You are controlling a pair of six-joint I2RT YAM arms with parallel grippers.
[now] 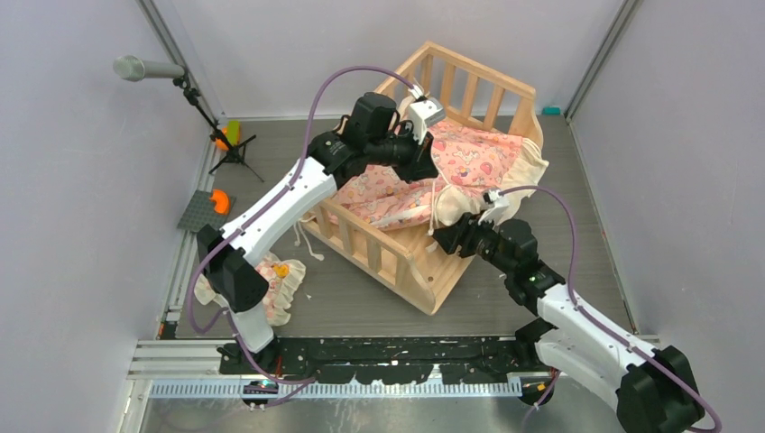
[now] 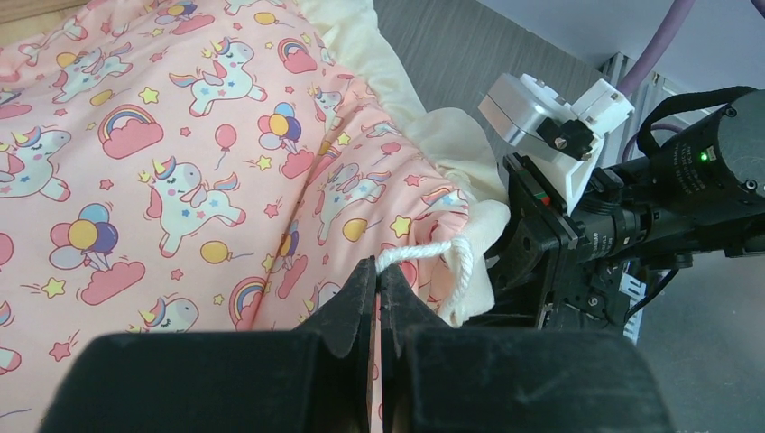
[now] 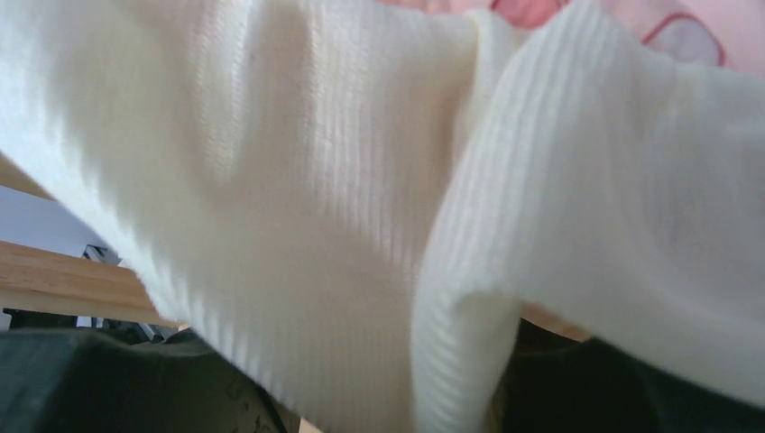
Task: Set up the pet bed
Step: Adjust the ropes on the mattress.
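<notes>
Small pillow (image 1: 281, 281): laid on the grey table (image 1: 361, 311) beside the left arm's base.
Right gripper (image 1: 444, 237): pushed against the cream frill (image 3: 316, 180) at the bed's near corner; its fingers are about half open.
Pet bed (image 1: 397, 262): set at an angle mid-table, with the pink unicorn cushion (image 1: 469, 158) rumpled inside.
Left gripper (image 2: 380, 271): fingers closed tight on a white cord (image 2: 433, 251) at the cushion's edge.
Microphone (image 1: 142, 68): mounted on a tripod, far left.
</notes>
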